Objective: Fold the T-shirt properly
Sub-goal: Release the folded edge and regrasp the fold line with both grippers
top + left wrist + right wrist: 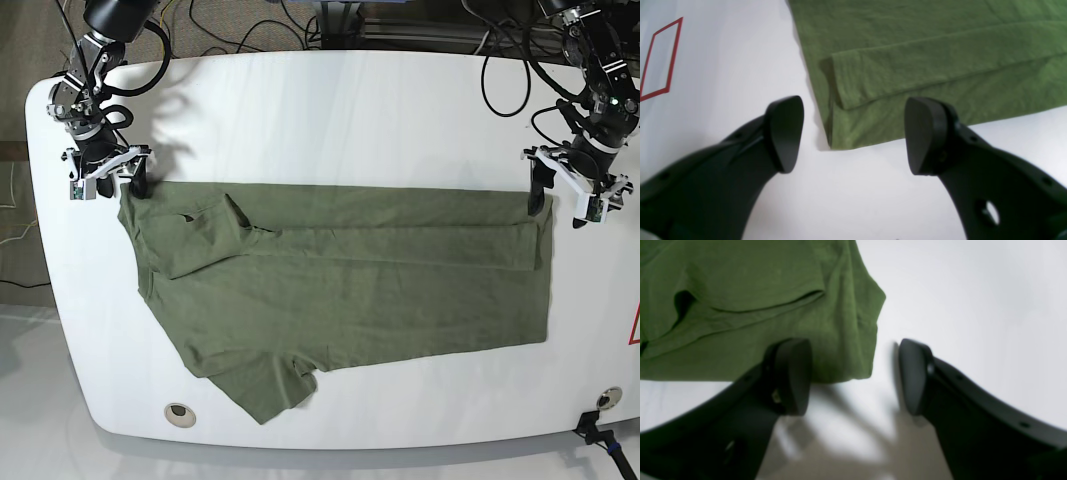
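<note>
The T-shirt (350, 290) lies across the middle of the white table (330, 100), its far long edge already folded over. The left gripper (853, 135) and right gripper (855, 375) hover at the 2 far corners, jaws wide and empty — probably placed to pinch there for the next fold.

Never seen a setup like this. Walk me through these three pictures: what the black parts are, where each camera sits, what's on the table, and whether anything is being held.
One picture looks down on a white table from above; the other two come from cameras mounted on the wrists of two robot arms, looking out between their own fingers. The black curved parts are those fingers. The left gripper is on the overhead picture's right, the right gripper on its left.

On the table lies an olive-green T-shirt, its far long edge already folded over. Each gripper hangs open at one far corner of the shirt, as its wrist view shows. Neither grips any cloth.
</note>
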Action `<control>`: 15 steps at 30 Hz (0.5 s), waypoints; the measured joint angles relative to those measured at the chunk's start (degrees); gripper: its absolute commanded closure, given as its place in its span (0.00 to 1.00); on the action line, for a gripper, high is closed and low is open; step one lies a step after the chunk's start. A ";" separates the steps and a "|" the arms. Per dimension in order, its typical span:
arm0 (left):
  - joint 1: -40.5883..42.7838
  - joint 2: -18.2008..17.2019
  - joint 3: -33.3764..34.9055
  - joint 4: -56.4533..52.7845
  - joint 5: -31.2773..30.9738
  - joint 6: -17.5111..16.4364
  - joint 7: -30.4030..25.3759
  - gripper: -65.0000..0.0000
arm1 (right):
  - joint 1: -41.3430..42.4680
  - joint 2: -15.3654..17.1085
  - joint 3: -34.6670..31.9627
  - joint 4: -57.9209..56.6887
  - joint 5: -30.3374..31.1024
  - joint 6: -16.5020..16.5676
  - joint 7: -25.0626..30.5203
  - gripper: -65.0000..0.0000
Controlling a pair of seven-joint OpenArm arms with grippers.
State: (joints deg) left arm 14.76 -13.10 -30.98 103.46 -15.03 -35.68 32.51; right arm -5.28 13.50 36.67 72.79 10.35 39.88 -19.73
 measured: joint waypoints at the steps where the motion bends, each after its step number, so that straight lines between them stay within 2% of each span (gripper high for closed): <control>1: -0.02 0.04 -0.59 -0.04 -0.02 -0.24 0.00 0.32 | 0.00 0.00 0.00 0.00 0.00 0.00 0.00 0.41; 3: -0.02 -0.26 -1.79 -0.44 -0.07 -0.11 -0.09 0.32 | 0.00 -0.02 0.00 0.00 0.00 0.00 0.00 0.53; 9: -0.17 0.02 -1.86 -4.61 -0.11 0.07 -0.02 0.32 | 0.02 0.04 -3.04 0.00 0.22 -0.22 0.07 0.97; 10: -0.17 0.02 -1.86 -4.92 -0.09 0.09 0.00 0.32 | 0.00 -0.17 -3.04 0.00 0.26 -0.22 0.02 1.00; 15: -2.14 0.02 -1.86 -5.27 -0.04 -0.09 0.02 0.32 | -0.15 -0.15 -3.02 0.00 0.42 -0.20 0.09 1.00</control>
State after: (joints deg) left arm 12.62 -13.08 -32.84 98.19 -15.07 -35.77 32.53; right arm -5.43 13.34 33.65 72.79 10.76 39.68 -19.64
